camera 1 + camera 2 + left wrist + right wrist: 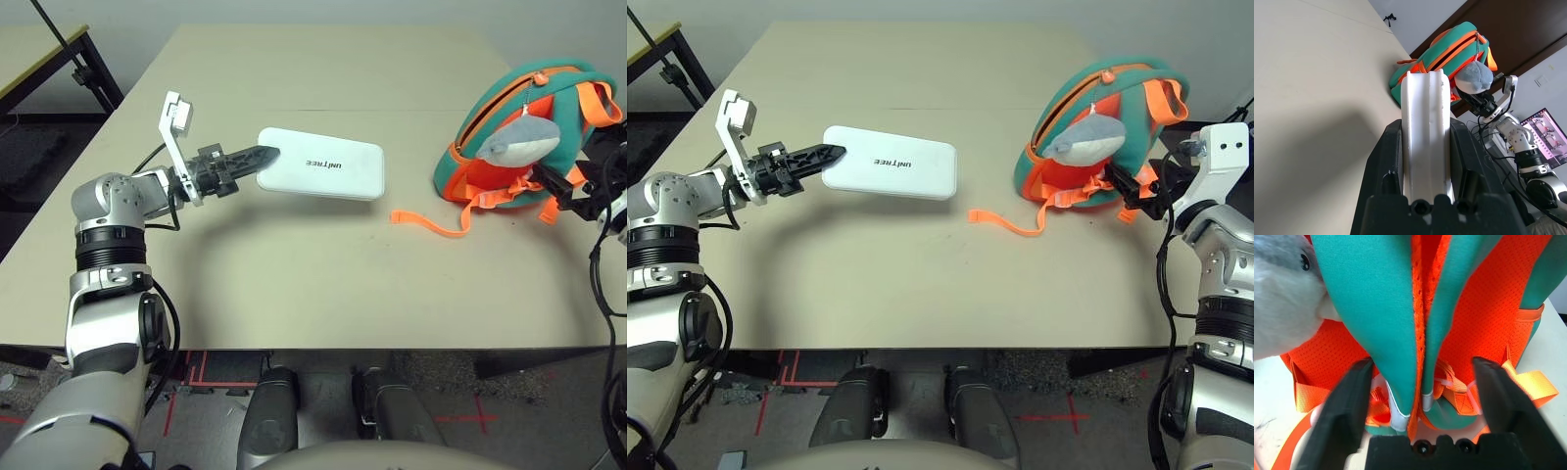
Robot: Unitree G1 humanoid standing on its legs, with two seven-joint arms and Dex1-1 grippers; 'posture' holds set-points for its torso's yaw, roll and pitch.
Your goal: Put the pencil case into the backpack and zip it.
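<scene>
The white pencil case [323, 164] hangs flat a little above the table's left middle. My left gripper [263, 157] is shut on its near end, and its black fingers [1386, 166] clamp both faces of the case. The teal and orange backpack [563, 98] stands at the right of the table, its zipper gaping along the top. A grey plush fish charm [519, 139] dangles on its front. My right gripper [1117, 181] is at the bag's lower right side. It is open, and its fingers [1347, 401] straddle two teal flaps and orange webbing.
A loose orange strap [426, 225] trails from the bag onto the table between case and backpack. A dark-framed side table [59, 49] stands off the back left corner. Bare tabletop [294, 284] runs to the front edge.
</scene>
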